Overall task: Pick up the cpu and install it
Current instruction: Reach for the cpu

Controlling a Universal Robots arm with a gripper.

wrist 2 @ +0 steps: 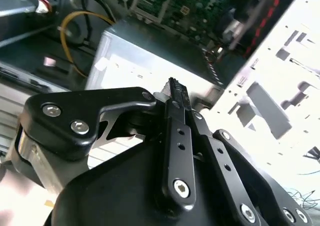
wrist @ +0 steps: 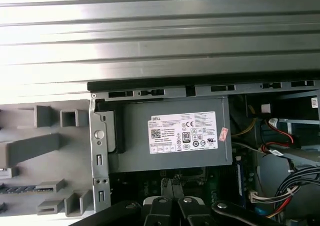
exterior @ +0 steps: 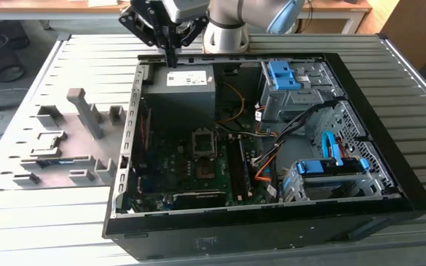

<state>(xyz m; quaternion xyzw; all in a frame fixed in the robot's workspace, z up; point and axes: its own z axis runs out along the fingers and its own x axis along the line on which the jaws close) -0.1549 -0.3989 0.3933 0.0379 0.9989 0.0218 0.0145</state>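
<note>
1. Gripper hangs over the back edge of the open computer case, tips pointing down just above the grey power supply box with its white label.
2. In the second wrist view the fingers are drawn together to one tip, no gap seen. The cpu is not pinched there, and cannot tell where it lies.
3. Metal-framed socket sits on the motherboard, well apart from the gripper, with the power supply box between them.
4. Yellow cable runs just beside the box.
5. Blue-latched drive bays fill the case toward the exterior view's right.
6. Grey fixture tray with upright holders lies on the slatted table, at the exterior view's left of the case.
</note>
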